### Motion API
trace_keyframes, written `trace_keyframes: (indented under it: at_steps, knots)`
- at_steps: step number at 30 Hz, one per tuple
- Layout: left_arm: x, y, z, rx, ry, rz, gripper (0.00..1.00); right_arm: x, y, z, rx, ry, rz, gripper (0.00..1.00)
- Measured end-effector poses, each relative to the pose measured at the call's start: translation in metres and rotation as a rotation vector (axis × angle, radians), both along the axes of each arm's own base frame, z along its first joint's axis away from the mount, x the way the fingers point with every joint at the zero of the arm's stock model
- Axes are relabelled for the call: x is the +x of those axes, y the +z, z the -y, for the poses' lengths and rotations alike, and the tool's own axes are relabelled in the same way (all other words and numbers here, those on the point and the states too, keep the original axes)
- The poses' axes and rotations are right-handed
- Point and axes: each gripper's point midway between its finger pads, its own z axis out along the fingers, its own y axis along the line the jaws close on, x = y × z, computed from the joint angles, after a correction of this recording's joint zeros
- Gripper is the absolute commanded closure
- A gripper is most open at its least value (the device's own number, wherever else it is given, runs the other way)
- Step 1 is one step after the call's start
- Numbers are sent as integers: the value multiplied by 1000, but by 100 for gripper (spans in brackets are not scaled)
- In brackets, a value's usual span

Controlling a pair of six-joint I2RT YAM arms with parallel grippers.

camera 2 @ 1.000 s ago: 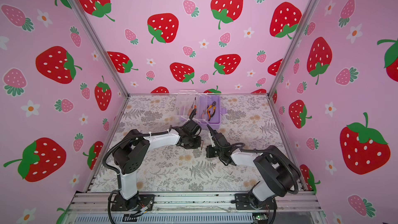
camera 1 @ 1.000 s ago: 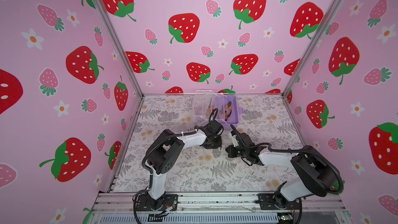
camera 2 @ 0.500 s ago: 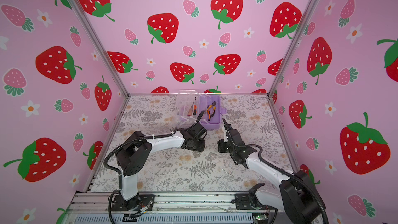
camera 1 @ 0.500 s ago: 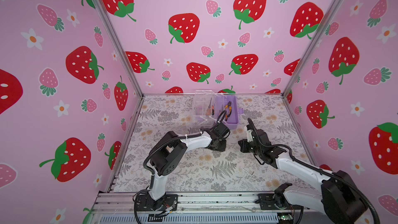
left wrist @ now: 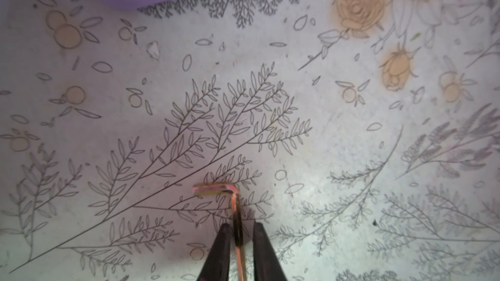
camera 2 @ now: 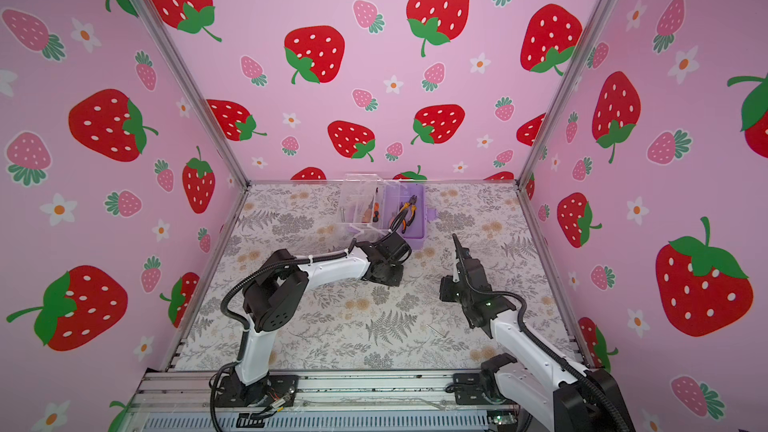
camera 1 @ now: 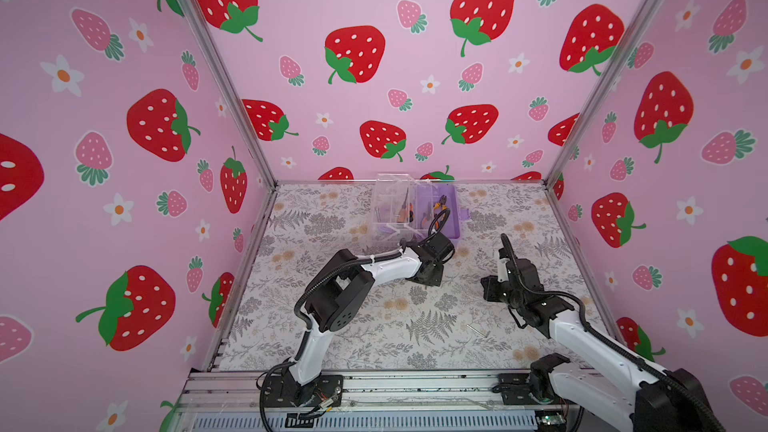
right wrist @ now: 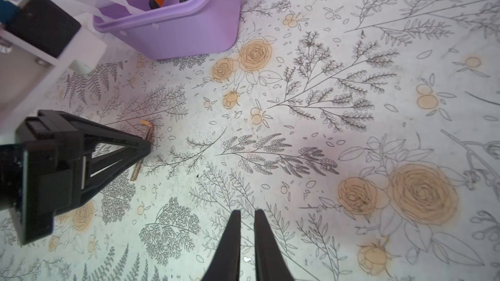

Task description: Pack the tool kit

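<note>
The tool kit is a lilac box at the back of the mat, with its clear lid open. Orange-handled pliers lie in it, and screwdrivers lie beside them. My left gripper points down at the mat just in front of the box. Its jaws stand close on either side of a small L-shaped metal key that lies on the mat, with a thin gap showing on one side. My right gripper hangs to the right, slightly open and holding nothing.
A second small metal key lies on the floral mat near the front right, beside the right arm. Pink strawberry walls close in the back and both sides. An aluminium rail runs along the front edge.
My right gripper has pulled away to the right from the left one, and its jaws have parted slightly. My left gripper has shifted a little right, lowered to the mat, and narrowed around the key.
</note>
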Motion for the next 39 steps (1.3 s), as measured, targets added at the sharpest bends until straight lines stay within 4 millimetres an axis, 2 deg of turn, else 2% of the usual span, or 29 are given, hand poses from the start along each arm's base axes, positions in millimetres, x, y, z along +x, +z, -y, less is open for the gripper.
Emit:
trace_keyframes:
  at_steps: [3,5,15,18,21,25,28,30,32,33,36,39]
  knots:
    - [0,0,-1,15,2,4,98,1,0,6,0,-13,1,85]
    - [0,1,0,20,3,5,100,1,1,8,2,-17,3,85]
    - [-5,2,-2,39,-2,-15,100,-2,-6,14,8,-25,-17,85]
    - [-7,8,-4,36,-3,-24,100,-4,-4,16,11,-28,-8,85]
    - [-5,35,-7,-2,4,-1,100,-6,0,18,18,-31,12,85]
    - [11,94,-15,-98,40,88,100,-6,6,20,23,-38,35,84]
    - [22,130,-25,-153,73,152,100,-7,6,20,22,-39,34,84]
    - [26,142,-31,-170,87,170,100,-7,5,20,21,-39,30,82]
    - [26,145,-32,-176,91,174,100,-7,4,21,20,-40,28,82]
    - [26,144,-31,-180,88,171,97,-8,3,21,19,-40,25,81]
    - [17,134,-24,-193,50,139,73,-8,0,20,18,-35,11,80]
    - [5,119,-8,-195,-21,100,66,-9,-4,18,19,-28,-5,80]
